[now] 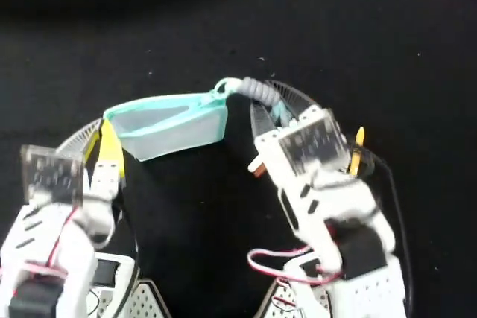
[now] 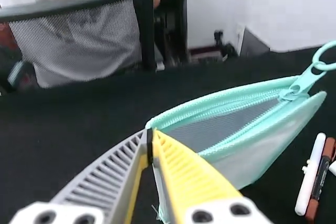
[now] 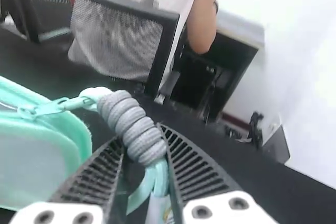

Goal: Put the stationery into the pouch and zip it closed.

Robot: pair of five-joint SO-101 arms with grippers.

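Toward the left side of the table (image 1: 216,221), the left gripper (image 2: 149,139) is seen closed tight on a corner of the mint pouch (image 1: 168,128), which is found near the table's middle. Two pens (image 2: 312,174) are seen on the table just beside it. Farther off, the grey coiled loop (image 3: 134,127) at the zip pull is clamped by the right gripper (image 3: 143,135).

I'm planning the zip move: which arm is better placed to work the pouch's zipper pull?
Right. The right gripper is shut on the grey coiled cord tied to the zipper pull, while the left gripper pinches the pouch at its far corner, anchoring it.
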